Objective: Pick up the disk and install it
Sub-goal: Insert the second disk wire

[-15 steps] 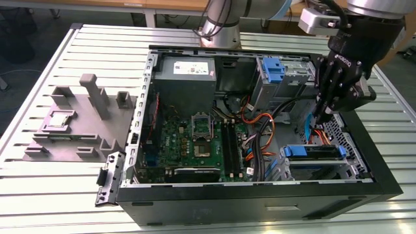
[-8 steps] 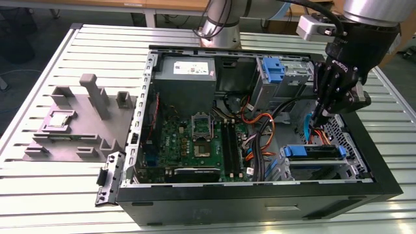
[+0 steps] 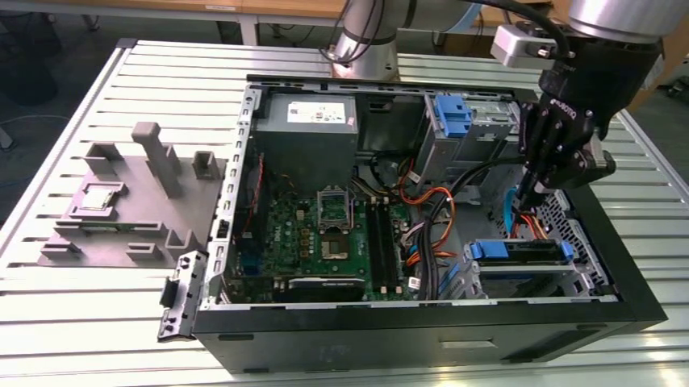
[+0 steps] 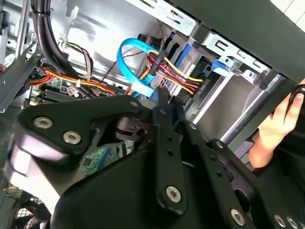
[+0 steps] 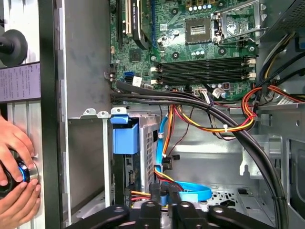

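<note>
claw (image 3: 535, 187): fingers together, holding nothing | position: inside open computer case (image 3: 603, 242), over the cables (image 5: 167, 143) | disk (image 3: 517, 251): at 6 o'clock of claw, seated in blue-railed bay | step: install looks near done; judged next: confirm seating

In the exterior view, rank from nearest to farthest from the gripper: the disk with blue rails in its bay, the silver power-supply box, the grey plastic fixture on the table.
From the gripper:
1. The disk with blue rails, just below it in the case's corner bay.
2. The silver power-supply box, across the case toward the exterior view's left.
3. The grey plastic fixture, outside the case, far left.
</note>
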Tool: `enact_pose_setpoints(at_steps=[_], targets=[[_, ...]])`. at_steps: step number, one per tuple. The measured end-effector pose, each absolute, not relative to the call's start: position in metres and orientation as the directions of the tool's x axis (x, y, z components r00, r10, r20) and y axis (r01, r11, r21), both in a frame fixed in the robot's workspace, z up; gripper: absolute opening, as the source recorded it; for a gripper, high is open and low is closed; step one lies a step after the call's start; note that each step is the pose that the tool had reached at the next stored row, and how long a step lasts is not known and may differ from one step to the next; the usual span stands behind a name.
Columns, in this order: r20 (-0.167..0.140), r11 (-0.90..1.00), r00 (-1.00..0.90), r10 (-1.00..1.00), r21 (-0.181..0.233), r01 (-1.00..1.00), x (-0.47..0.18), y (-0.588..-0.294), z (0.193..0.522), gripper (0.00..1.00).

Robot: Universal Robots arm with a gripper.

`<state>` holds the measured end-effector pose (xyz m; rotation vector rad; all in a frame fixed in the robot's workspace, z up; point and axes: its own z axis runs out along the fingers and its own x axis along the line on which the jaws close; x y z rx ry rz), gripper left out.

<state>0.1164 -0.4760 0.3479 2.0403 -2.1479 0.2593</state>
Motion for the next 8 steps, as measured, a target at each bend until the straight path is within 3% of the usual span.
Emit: enact_pose_setpoints(at_steps=[2, 3, 8], targets=[[0.242, 0.05, -0.051, -0.969, -0.011, -0.999, 0.1164, -0.4757, 0.3479, 0.23], [0.243, 0.05, -0.051, -0.969, -0.011, -0.999, 0.1163, -0.4756, 0.3478, 0.29], [0.241, 0.05, -0.051, -0.969, -0.01, -0.999, 0.1189, -0.4756, 0.3409, 0.28]])
